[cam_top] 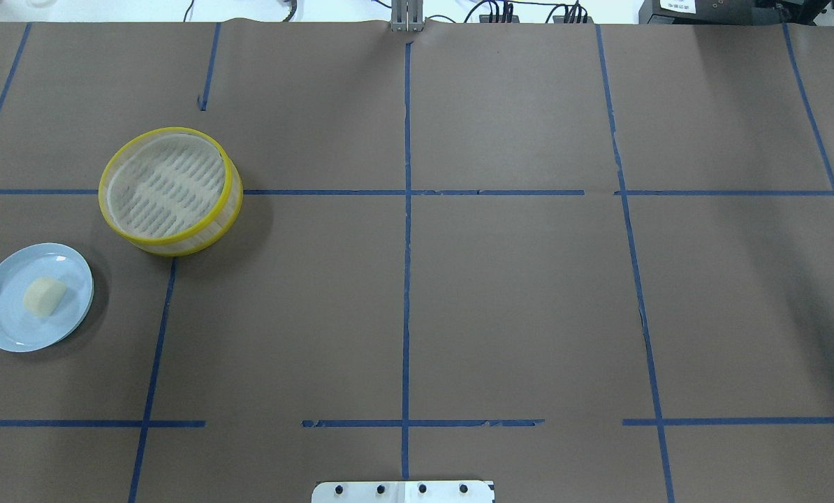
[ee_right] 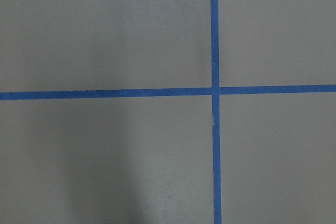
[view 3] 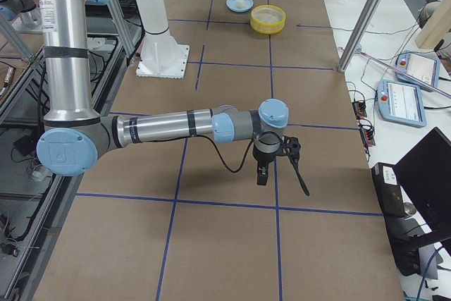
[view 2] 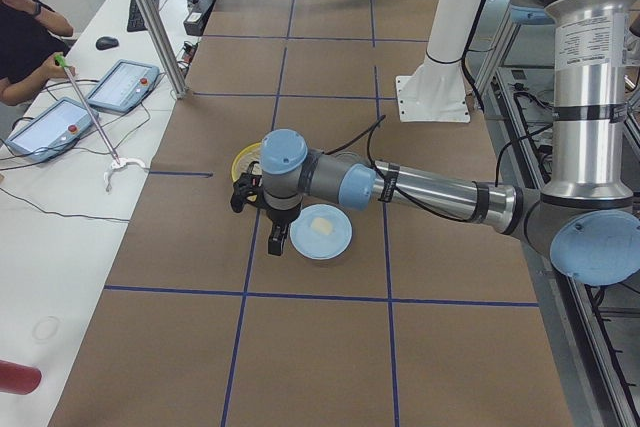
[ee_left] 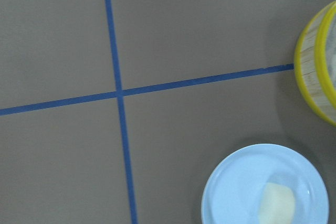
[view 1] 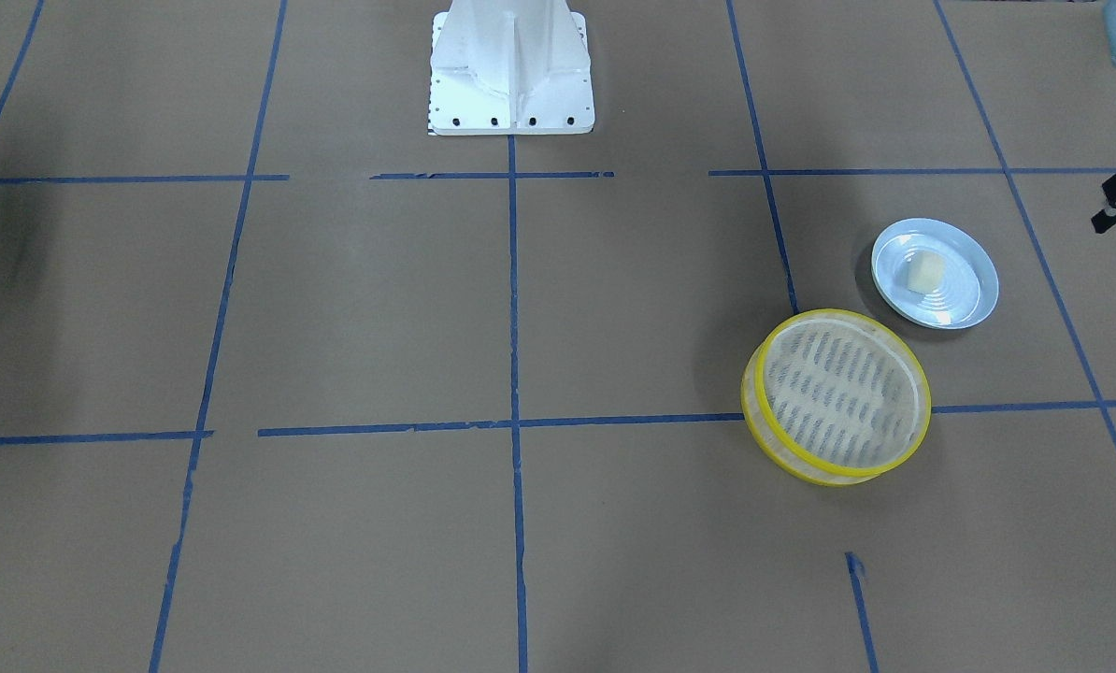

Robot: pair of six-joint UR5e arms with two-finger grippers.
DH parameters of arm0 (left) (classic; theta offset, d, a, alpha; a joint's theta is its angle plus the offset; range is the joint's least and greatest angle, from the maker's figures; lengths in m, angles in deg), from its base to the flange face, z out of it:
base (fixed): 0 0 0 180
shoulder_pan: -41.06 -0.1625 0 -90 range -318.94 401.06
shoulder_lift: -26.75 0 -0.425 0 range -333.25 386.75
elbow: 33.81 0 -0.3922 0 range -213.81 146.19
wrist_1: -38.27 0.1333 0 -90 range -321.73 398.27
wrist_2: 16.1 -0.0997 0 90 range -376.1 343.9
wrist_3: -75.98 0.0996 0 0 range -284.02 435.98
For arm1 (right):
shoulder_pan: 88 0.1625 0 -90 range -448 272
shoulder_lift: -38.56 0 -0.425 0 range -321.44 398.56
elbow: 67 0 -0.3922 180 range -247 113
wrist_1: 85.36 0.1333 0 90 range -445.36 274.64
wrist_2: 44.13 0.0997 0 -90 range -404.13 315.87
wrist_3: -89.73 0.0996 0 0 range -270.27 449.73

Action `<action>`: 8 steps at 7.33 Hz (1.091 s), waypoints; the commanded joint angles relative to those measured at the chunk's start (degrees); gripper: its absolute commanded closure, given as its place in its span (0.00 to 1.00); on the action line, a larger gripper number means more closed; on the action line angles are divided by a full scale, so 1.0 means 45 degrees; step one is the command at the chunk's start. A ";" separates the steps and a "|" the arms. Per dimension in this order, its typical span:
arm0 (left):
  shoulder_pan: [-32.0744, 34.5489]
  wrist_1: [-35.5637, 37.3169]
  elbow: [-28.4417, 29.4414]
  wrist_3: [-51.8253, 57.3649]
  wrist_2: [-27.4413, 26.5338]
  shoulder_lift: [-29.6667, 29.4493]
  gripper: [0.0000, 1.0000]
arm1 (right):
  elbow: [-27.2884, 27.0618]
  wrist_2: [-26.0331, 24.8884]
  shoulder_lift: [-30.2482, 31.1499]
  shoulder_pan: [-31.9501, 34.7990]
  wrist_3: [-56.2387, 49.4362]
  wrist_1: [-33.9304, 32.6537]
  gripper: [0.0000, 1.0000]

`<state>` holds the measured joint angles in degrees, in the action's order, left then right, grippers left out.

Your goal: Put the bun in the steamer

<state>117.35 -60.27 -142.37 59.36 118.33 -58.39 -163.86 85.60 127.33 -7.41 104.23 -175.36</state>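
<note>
The bun lies on a pale blue plate. It also shows in the overhead view and in the left wrist view. The steamer stands empty just beside the plate, on the robot's left; it also shows in the overhead view. My left gripper hovers beside the plate, on its outer side. Only one black finger shows at the front view's right edge, so I cannot tell its state. My right gripper is far off over bare table; I cannot tell its state.
The white robot base stands at the table's middle edge. Blue tape lines cross the brown table. An operator's side bench with tablets and a metal pole runs along the far side.
</note>
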 commanded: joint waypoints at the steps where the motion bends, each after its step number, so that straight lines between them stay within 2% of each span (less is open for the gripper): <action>1: -0.2412 -0.2040 -0.0194 -0.3959 -0.0940 0.0112 0.00 | 0.0000 0.0000 0.0000 0.0001 0.0000 0.0000 0.00; 2: -0.3100 -0.2474 -0.0078 -0.4677 -0.1547 0.0151 0.00 | 0.0000 0.0000 0.0000 0.0001 0.0000 0.0000 0.00; 3: -0.3551 -0.2498 0.0155 -0.4819 -0.1649 0.0151 0.00 | 0.0000 0.0000 0.0000 -0.0019 0.0000 0.0000 0.00; 5: -0.4450 -0.3642 0.1089 -0.5655 -0.3129 0.0190 0.00 | 0.0000 0.0000 0.0000 -0.0019 0.0000 0.0000 0.00; 6: -0.4744 -0.4579 0.1637 -0.5815 -0.3154 0.0287 0.00 | 0.0000 0.0000 0.0000 0.0001 0.0000 0.0000 0.00; 8: -0.4962 -0.5793 0.1759 -0.5856 -0.3154 0.1203 0.00 | 0.0000 0.0000 0.0000 0.0001 0.0000 0.0000 0.00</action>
<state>95.71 -82.65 -135.22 33.34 104.33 -55.04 -163.86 85.60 127.33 -7.42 104.23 -175.36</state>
